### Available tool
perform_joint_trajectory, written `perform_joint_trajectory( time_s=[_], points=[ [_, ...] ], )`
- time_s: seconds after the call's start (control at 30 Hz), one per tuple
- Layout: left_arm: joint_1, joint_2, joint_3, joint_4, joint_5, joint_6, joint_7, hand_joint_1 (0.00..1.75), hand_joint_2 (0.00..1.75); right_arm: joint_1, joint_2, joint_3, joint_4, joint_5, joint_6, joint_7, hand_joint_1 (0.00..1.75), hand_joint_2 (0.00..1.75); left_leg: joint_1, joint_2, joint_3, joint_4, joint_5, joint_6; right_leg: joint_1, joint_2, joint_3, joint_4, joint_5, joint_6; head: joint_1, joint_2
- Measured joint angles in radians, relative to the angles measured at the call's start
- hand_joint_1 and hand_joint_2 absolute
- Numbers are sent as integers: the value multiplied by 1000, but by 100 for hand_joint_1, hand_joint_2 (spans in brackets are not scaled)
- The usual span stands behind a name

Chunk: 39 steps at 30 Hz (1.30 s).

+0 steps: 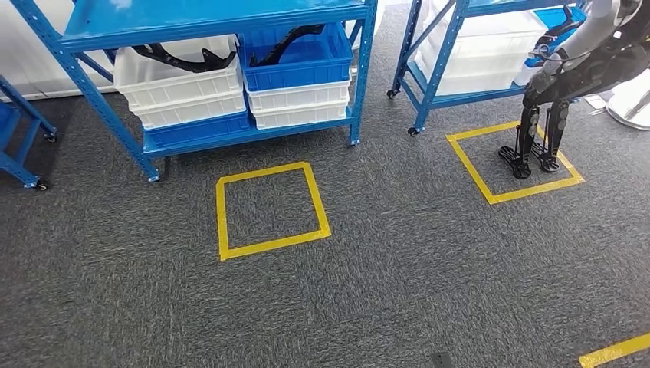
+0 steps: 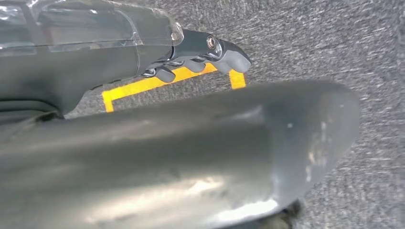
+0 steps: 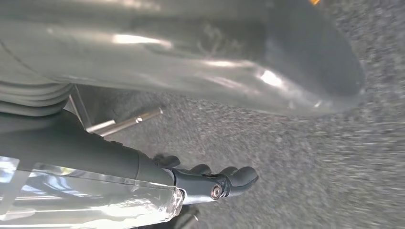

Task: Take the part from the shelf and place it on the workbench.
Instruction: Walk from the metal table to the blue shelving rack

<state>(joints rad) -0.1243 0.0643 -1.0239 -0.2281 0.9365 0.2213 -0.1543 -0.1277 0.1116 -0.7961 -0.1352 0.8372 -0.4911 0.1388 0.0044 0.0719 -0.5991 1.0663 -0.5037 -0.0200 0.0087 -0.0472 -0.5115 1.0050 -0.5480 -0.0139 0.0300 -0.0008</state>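
Noting for you, operator:
Part position: the black part [image 1: 181,58] lies in a white bin [image 1: 184,86] on the blue shelf [image 1: 230,132], well apart from both hands.
Left hand: the left hand [image 2: 200,59] hangs over grey carpet [image 1: 368,291] near yellow tape [image 2: 143,86]; fingers curled, nothing held.
Right hand: the right hand [image 3: 210,179] hangs over carpet; fingers curled, nothing held.
Materials: part curved and matte; bins smooth plastic; carpet coarse.
Elsewhere: another robot [image 1: 563,84] stands on a taped square [image 1: 513,161].
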Motion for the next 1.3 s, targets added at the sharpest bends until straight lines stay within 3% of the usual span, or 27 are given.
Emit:
perform_joint_trajectory(
  time_s=[0.03,0.07,0.17,0.27,0.33,0.37,0.4,0.43,0.47,0.5,0.53,0.6,0.67,0.73,0.8,0.87,0.9,0.97,1.0,1.07,1.1,1.23,1.3],
  points=[
    [-2,0,0,0,0,0,0,0,0,0,0,0,0,1,0,1,0,0,-5,15,7,-19,1,7,2,-10,3,1,-6,5,0,0],
    [-3,0,0,0,0,0,0,0,0,0,0,0,0,1,1,3,0,0,-9,14,7,-23,-3,13,4,-22,6,1,-10,10,0,0],
    [-3,-1,0,0,0,0,0,0,0,0,0,1,0,2,1,8,0,0,-7,-18,5,-25,-2,22,4,-52,14,-2,-17,20,5,0],
    [-2,-1,0,0,0,0,0,0,0,0,0,1,0,2,1,8,0,0,-6,-22,6,-26,-1,24,4,-56,15,-2,-19,21,5,0],
    [-3,-1,0,0,1,0,0,0,0,-1,1,4,0,3,1,8,0,0,0,-36,7,-28,-1,28,0,-23,1,36,-44,30,9,0],
    [-2,-1,0,0,1,0,0,0,0,-1,1,5,0,4,1,9,0,0,2,-58,10,-29,-2,32,-5,1,-39,112,-71,37,18,0],
    [-2,-1,0,0,2,0,1,0,0,0,1,7,0,4,2,9,0,0,5,-84,14,-29,-4,35,-11,26,-74,168,-79,42,29,0],
    [-1,-1,0,0,2,0,1,0,0,0,1,8,0,5,2,10,0,0,5,-109,19,-29,-6,35,-15,40,-98,192,-64,44,40,0],
    [0,-1,0,0,2,0,1,0,0,1,1,10,0,5,2,10,0,0,6,-134,25,-29,-9,34,-18,57,-110,183,-30,43,49,0],
    [0,-1,0,0,2,0,0,0,0,1,1,11,0,6,2,10,0,0,7,-148,28,-29,-12,30,-20,79,-90,119,12,39,53,0],
    [-2,-1,0,0,2,0,0,0,0,1,1,12,0,6,3,10,0,0,8,-160,28,-28,-14,25,-21,101,-72,68,31,36,55,0],
    [-3,-1,0,0,2,0,0,0,0,2,1,15,0,8,3,10,0,0,12,-181,23,-29,-13,13,-20,126,-56,27,31,28,58,0],
    [-1,0,0,0,2,0,0,0,0,2,1,16,0,8,3,11,0,0,17,-194,20,-34,-11,0,-17,111,-51,17,30,18,63,0],
    [2,0,0,0,2,0,0,0,0,-1,2,16,0,8,4,11,0,0,14,-140,9,-8,-28,-9,-18,90,-40,4,34,4,55,0],
    [-1,0,0,0,3,0,0,0,0,0,2,16,0,8,4,11,0,0,12,-73,-42,92,-78,-12,-15,63,-29,-6,33,-8,38,0],
    [-3,-1,0,0,3,0,0,0,0,3,2,16,0,8,4,11,0,0,13,-66,-108,211,-122,-14,-11,37,-23,-6,27,-13,29,0],
    [-2,-1,0,0,3,-1,0,0,0,3,2,16,0,8,4,11,0,0,13,-67,-124,235,-119,-14,-10,28,-20,-6,24,-13,26,0],
    [1,-1,0,0,3,-1,0,0,0,2,2,16,0,6,3,11,0,0,13,-67,-104,186,-68,-11,-8,19,-11,-5,16,-10,22,0],
    [2,0,0,0,2,-1,0,0,0,0,2,16,0,4,3,10,0,0,12,-65,-70,118,-31,-7,-8,16,-5,-5,11,-7,19,0],
    [2,2,0,0,2,-1,0,0,0,-2,3,16,0,1,1,6,0,0,7,-56,-12,9,6,4,-6,11,2,-3,2,1,15,0],
    [1,3,0,0,2,-2,0,0,0,-3,3,16,0,0,0,2,0,0,4,-52,4,-22,10,9,-5,10,3,-1,-1,7,13,0],
    [1,3,0,0,3,-3,-1,0,0,-5,5,16,0,-1,-6,-18,0,0,4,-58,13,-38,2,24,-8,15,0,13,-18,29,17,0],
    [-1,4,0,0,3,-4,-2,0,0,-5,6,17,0,0,-6,-23,0,0,8,-62,20,-44,-3,35,-11,31,-42,100,-59,40,26,0]
  ],
)
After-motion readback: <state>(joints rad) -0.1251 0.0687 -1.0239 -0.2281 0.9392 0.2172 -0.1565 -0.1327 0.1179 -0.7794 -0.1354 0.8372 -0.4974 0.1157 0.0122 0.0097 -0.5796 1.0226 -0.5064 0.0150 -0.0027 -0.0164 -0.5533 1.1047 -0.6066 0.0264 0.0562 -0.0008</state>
